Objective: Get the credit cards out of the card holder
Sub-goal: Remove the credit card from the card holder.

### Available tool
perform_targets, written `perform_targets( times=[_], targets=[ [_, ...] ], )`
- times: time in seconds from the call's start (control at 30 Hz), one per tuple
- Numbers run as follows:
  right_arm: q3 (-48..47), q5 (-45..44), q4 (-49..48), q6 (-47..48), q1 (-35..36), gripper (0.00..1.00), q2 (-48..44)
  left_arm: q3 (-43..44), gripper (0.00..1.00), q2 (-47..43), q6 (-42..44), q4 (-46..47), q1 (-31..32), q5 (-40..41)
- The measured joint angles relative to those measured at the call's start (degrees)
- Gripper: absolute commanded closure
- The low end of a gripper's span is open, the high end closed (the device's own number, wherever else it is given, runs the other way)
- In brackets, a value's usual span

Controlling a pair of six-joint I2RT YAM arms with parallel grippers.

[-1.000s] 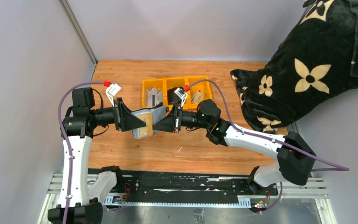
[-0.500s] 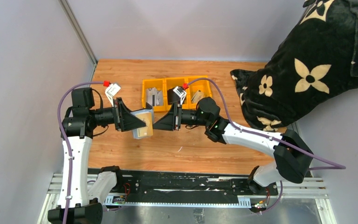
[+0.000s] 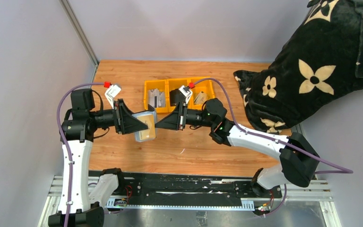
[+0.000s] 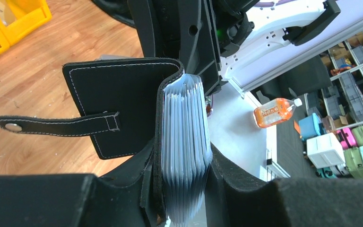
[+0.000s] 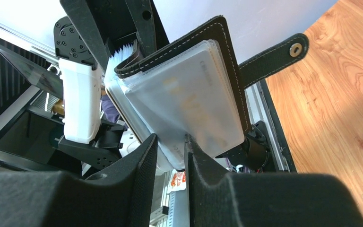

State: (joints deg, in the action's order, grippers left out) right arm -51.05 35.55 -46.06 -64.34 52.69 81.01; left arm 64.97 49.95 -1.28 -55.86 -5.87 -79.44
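Observation:
The black card holder [image 3: 145, 126] hangs open in the air between both arms. My left gripper [image 3: 139, 124] is shut on its stack of pale sleeves, as the left wrist view [image 4: 184, 189] shows, with the black cover [image 4: 118, 94] and strap tab [image 4: 52, 125] beside it. A tan-gold card [image 5: 194, 99] shows through the front sleeve. My right gripper [image 3: 159, 124] meets the holder from the right. In the right wrist view its fingers [image 5: 170, 151] stand narrowly apart at the lower edge of the front sleeve.
A yellow three-compartment tray [image 3: 177, 81] stands behind the grippers with grey cards [image 3: 157, 98] in it. A large black cushion with cream flowers [image 3: 312, 71] fills the right side. Grey walls close in the wooden table [image 3: 123, 75] at the left and back.
My right gripper has risen slightly and opened a little. The grey flap seen between it and the holder one second ago no longer shows. The left arm has barely moved.

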Motion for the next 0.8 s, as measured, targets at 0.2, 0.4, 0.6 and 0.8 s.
perform_targets(
  times=[0.2, 0.4, 0.6, 0.8],
  targets=[
    [0.11, 0.00, 0.90, 0.00, -0.17, 0.73, -2.40, 0.48, 0.76, -0.02, -0.61, -0.15, 0.07, -0.26],
    [0.22, 1.09, -1.77, 0.13, -0.33, 0.57, -5.75, 0.52, 0.77, 0.20, -0.70, -0.76, 0.44, -0.11],
    [-0.90, 2.56, -1.84, 0.48, -0.33, 0.50, -3.89, 0.76, 0.77, 0.20, -0.87, -0.90, 0.44, 0.28],
    [-2.38, 3.32, -1.01, 0.94, -0.33, 0.49, -2.67, 1.25, 0.76, 0.20, -0.90, -0.92, 0.42, 1.49]
  ],
)
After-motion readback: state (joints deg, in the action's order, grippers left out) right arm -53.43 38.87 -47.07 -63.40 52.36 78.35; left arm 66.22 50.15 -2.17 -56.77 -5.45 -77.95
